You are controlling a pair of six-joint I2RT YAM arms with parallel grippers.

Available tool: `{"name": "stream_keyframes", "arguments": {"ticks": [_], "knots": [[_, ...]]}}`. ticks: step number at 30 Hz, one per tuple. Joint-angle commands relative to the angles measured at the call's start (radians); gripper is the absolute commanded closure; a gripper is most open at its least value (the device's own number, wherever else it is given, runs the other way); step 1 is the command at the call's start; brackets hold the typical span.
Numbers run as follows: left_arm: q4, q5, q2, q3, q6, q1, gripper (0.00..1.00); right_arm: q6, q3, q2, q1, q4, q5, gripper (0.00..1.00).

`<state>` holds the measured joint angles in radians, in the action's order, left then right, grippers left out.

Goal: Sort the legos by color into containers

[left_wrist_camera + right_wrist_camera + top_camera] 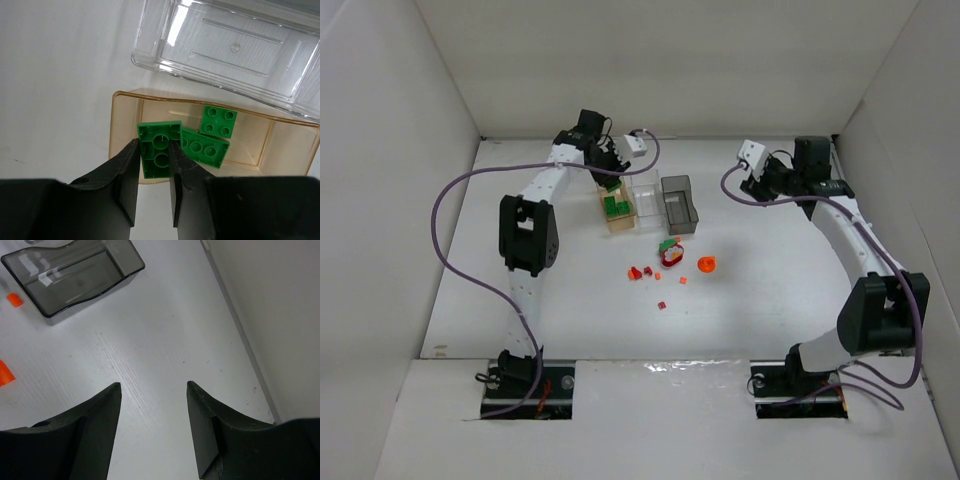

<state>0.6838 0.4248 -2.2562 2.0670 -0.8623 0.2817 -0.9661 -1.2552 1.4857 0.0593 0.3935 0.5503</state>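
Left wrist view: the left gripper (154,147) is clamping a green brick (161,132) over the tan-orange bin (117,125), which is holding two more green bricks (218,121). The right gripper (153,385) is hanging spread and empty.

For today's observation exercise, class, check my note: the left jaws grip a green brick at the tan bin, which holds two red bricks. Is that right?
Not quite. The two bricks in the tan bin are green, not red, as the left wrist view shows. The left jaws do grip a green brick at that bin.
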Motion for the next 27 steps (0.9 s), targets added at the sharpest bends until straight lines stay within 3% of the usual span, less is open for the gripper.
{"name": "stream_keyframes", "arguments": {"ticks": [1, 3, 4, 6, 8, 11, 14, 16, 18, 19, 22, 27], "knots": [[-0.015, -0.011, 0.047, -0.010, -0.004, 0.002, 0.88, -0.006, -0.052, 0.002, 0.010, -0.010, 0.025, 0.40], [-0.026, -0.011, 0.059, -0.030, -0.004, 0.002, 0.80, -0.006, -0.052, 0.002, 0.010, -0.010, 0.025, 0.38], [-0.035, -0.001, 0.069, -0.030, -0.004, 0.002, 0.70, -0.006, -0.052, 0.002, 0.010, -0.010, 0.025, 0.38], [-0.062, -0.001, 0.096, -0.042, 0.008, 0.002, 0.59, -0.006, -0.052, 0.002, 0.010, -0.010, 0.025, 0.37], [-0.082, 0.008, 0.119, -0.054, 0.017, 0.002, 0.53, -0.006, -0.052, 0.002, 0.010, -0.019, 0.025, 0.37], [-0.082, 0.008, 0.147, -0.065, 0.028, 0.002, 0.51, -0.006, -0.052, 0.002, 0.010, -0.019, 0.025, 0.37], [-0.070, 0.107, 0.228, -0.085, 0.028, 0.002, 0.51, -0.022, -0.052, -0.008, 0.010, 0.031, 0.057, 0.37], [-0.069, 0.138, 0.286, -0.134, 0.013, 0.002, 0.51, -0.092, -0.032, -0.022, 0.077, 0.097, 0.074, 0.37], [-0.136, 0.138, 0.384, -0.244, 0.025, 0.002, 0.51, -0.202, 0.000, -0.056, 0.178, 0.143, -0.019, 0.37], [-0.163, 0.129, 0.415, -0.280, 0.040, 0.002, 0.51, -0.218, 0.052, -0.070, 0.286, 0.134, -0.117, 0.37], [-0.269, 0.114, 0.520, -0.398, 0.158, 0.002, 0.51, -0.255, 0.099, -0.091, 0.440, 0.121, -0.170, 0.34], [-0.372, 0.123, 0.670, -0.551, 0.347, -0.019, 0.51, -0.302, 0.109, -0.032, 0.525, 0.097, -0.139, 0.31]]}}
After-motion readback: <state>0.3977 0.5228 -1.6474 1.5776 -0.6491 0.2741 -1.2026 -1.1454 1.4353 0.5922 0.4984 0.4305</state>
